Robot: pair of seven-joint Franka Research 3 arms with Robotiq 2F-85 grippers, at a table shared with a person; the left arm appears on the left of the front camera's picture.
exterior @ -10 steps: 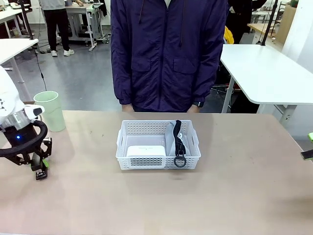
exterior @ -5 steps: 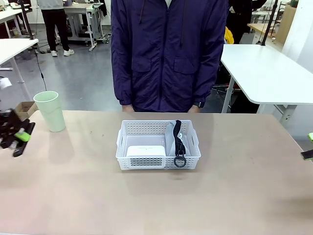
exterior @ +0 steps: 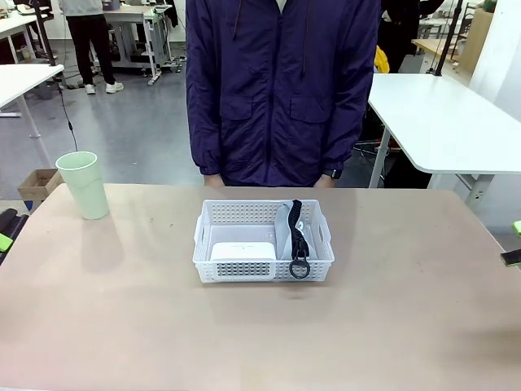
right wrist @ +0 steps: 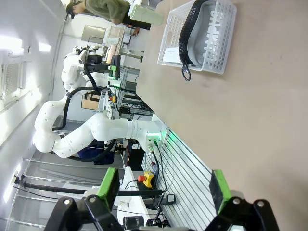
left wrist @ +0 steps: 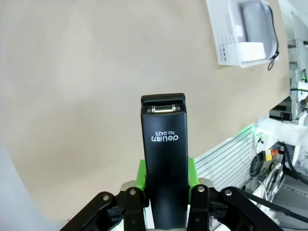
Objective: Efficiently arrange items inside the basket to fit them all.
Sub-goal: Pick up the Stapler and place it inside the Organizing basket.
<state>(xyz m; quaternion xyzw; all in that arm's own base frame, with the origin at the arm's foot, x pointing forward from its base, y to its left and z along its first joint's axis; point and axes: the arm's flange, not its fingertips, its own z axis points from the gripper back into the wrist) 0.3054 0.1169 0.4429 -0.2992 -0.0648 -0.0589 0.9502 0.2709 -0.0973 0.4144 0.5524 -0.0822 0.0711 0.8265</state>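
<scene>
Pulled back past table (exterior: 383,326) left edge, clamping stapler (left wrist: 164,144) in left gripper (left wrist: 166,175); right gripper (right wrist: 163,188) spread, empty. Could lose stapler pivoting loose, clipping basket (exterior: 200,238) rim.

The white lattice basket (exterior: 244,213) sits mid-table (exterior: 391,309). The white rounded box (exterior: 242,250) lies in its near left corner and the grey "CAMPUS" pouch (exterior: 284,230) stands on edge along its right side, with the black strap (exterior: 297,228) draped over the near rim so the ring (exterior: 299,268) hangs outside. The pale green cup (exterior: 84,185) stands upright near the far left corner, well apart from the basket. The black stapler (left wrist: 165,149) is clamped lengthwise in my left gripper (left wrist: 166,175), nose pointing away from my wrist.
</scene>
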